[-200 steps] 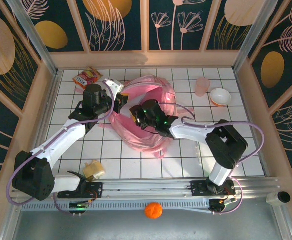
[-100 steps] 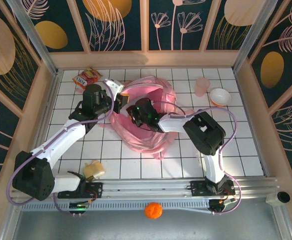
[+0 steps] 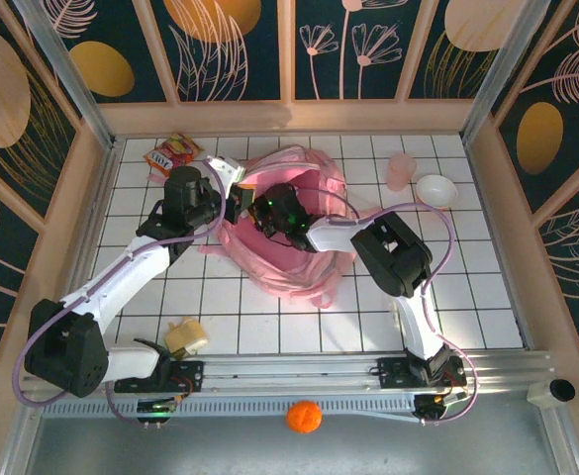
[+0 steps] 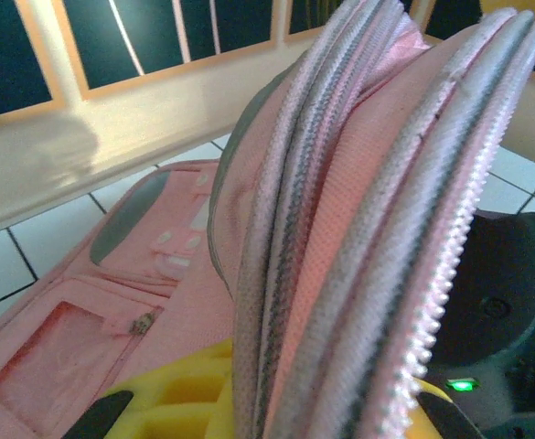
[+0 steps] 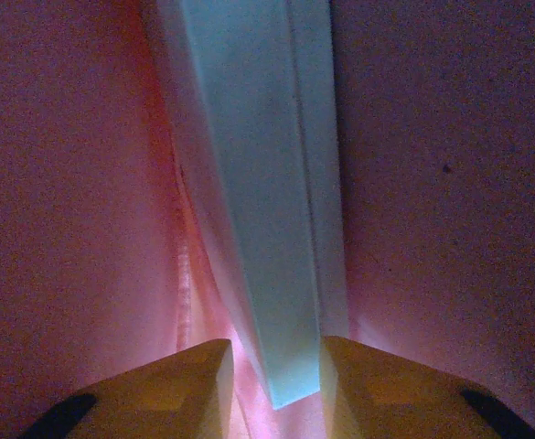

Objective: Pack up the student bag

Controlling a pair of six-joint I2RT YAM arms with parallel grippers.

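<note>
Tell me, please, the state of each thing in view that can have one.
student bag: open, rim held up.
left claw: shut on the student bag's zip rim.
right claw: inside the student bag, astride a pale box; grip unclear.
bowl: upright.
snack packet: lying flat.
</note>
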